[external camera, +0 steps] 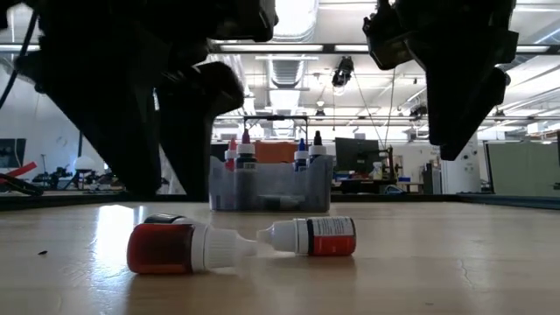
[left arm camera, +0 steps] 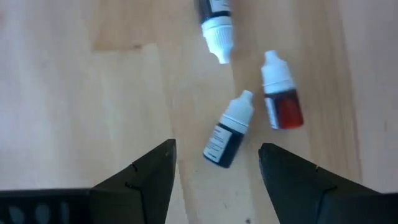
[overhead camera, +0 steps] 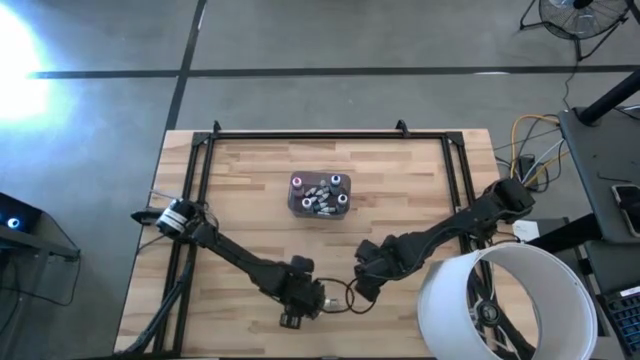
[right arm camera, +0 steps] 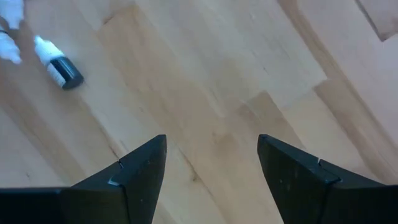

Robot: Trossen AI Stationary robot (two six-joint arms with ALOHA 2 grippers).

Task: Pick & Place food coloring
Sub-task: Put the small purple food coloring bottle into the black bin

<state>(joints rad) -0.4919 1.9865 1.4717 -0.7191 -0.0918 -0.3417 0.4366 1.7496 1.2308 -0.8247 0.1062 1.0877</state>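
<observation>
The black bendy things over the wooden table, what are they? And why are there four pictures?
They are two robot arms, each ending in a two-finger claw called a gripper. One camera looks straight down at the table, one sits low at table height, and one rides on each wrist. The left gripper is open and hovers over three small dropper bottles lying on the wood: a dark bottle lies between its fingers, a red bottle beside it. The right gripper is open too, over bare wood, holding nothing. In the middle of the table stands a grey tub with more little bottles in it.
</observation>
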